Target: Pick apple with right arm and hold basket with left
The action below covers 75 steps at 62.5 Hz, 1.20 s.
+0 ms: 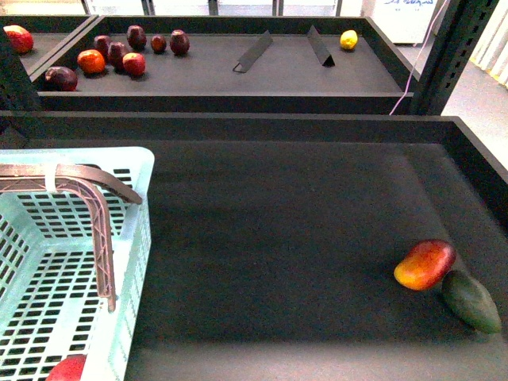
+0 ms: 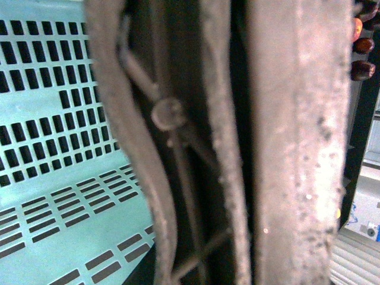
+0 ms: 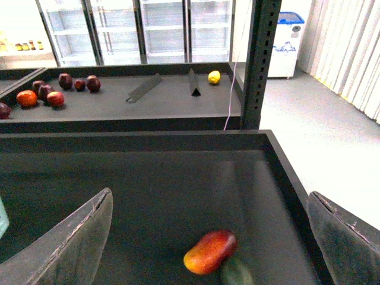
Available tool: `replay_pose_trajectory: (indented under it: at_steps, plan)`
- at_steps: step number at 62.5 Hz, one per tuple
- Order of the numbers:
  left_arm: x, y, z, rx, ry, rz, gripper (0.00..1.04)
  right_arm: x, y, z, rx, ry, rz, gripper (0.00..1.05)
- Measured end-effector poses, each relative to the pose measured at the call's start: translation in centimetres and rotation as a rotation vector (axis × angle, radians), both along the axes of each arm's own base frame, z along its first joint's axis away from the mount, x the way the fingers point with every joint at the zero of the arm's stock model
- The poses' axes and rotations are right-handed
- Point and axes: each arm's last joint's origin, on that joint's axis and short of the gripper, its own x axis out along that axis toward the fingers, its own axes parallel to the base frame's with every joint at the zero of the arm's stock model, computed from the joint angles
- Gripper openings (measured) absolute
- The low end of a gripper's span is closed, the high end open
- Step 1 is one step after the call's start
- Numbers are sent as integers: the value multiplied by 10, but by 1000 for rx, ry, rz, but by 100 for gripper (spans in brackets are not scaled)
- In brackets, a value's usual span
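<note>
At 7 o'clock in the front view, a red curve that appears to be the apple (image 1: 68,370) lies on the floor of the basket (image 1: 127,262), mostly cut off by the frame edge, so the pick looks done and the task is judged to be in its closing step. The basket sits on the dark tabletop (image 1: 294,238), its brown handles (image 1: 99,230) folded together and tied with a white zip tie (image 1: 51,178). The left wrist view is filled by those handles (image 2: 297,148), blurred and very close against mint slotted wall; the left gripper itself is not seen, so whether it is clamped on them cannot be told. The right gripper (image 3: 208,237) hangs released, jaws wide and empty, above a mango (image 3: 211,252) and a green fruit (image 3: 236,273) touching it, at 4 o'clock on the tabletop in the front view. The next move likely calls only for the right arm to stay clear while the left keeps the basket steady. At 11 o'clock, on the far shelf (image 1: 238,99), sit dark red fruits (image 1: 119,51); at 1 o'clock, a lemon (image 1: 348,39).
</note>
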Motion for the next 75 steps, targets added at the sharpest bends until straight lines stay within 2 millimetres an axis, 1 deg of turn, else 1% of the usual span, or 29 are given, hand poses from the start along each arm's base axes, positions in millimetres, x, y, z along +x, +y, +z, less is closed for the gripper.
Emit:
replay_pose_trajectory:
  at_steps: [7, 10, 12, 17, 27, 34, 39, 41, 44, 53, 59, 61, 63, 65, 66, 68, 69, 71, 75]
  plan:
    - [-1, -2, -1, 13, 13, -24, 15, 0, 0, 0, 0, 0, 0, 96]
    - [-1, -2, -1, 23, 22, -44, 23, 0, 0, 0, 0, 0, 0, 96]
    - [-1, -2, -2, 25, 27, -48, 26, 0, 0, 0, 0, 0, 0, 96]
    - [-2, -3, -2, 31, 37, -64, 41, 0, 0, 0, 0, 0, 0, 96]
    - [-9, -1, 3, 18, 44, -51, 66, 0, 0, 0, 0, 0, 0, 96]
    - [-21, 6, 13, -3, 28, -33, 84, 0, 0, 0, 0, 0, 0, 96]
    - [-34, 11, 26, -5, 3, -23, 97, 0, 0, 0, 0, 0, 0, 96]
    - [-40, 13, 31, 0, -6, -21, 99, 0, 0, 0, 0, 0, 0, 96]
    - [-50, 15, 40, 14, -28, -27, 97, 0, 0, 0, 0, 0, 0, 96]
    - [-77, 14, 60, 69, -88, -88, 97, 0, 0, 0, 0, 0, 0, 96]
    - [-95, 9, 77, 129, -156, -143, 97, 0, 0, 0, 0, 0, 0, 96]
    - [-96, 7, 76, 221, -259, -260, 92, 0, 0, 0, 0, 0, 0, 96]
    - [-101, 7, 69, 455, -418, -397, 81, 0, 0, 0, 0, 0, 0, 96]
    - [-110, 7, 62, 668, -497, -475, 72, 0, 0, 0, 0, 0, 0, 96]
    - [-114, 7, 61, 780, -514, -510, 68, 0, 0, 0, 0, 0, 0, 96]
    - [-122, 7, 64, 1008, -552, -555, 57, 0, 0, 0, 0, 0, 0, 96]
    - [-124, 7, 65, 1089, -547, -575, 54, 0, 0, 0, 0, 0, 0, 96]
    - [-131, 7, 65, 1224, -534, -606, 43, 0, 0, 0, 0, 0, 0, 96]
    - [-141, 7, 58, 1319, -502, -646, 25, 0, 0, 0, 0, 0, 0, 96]
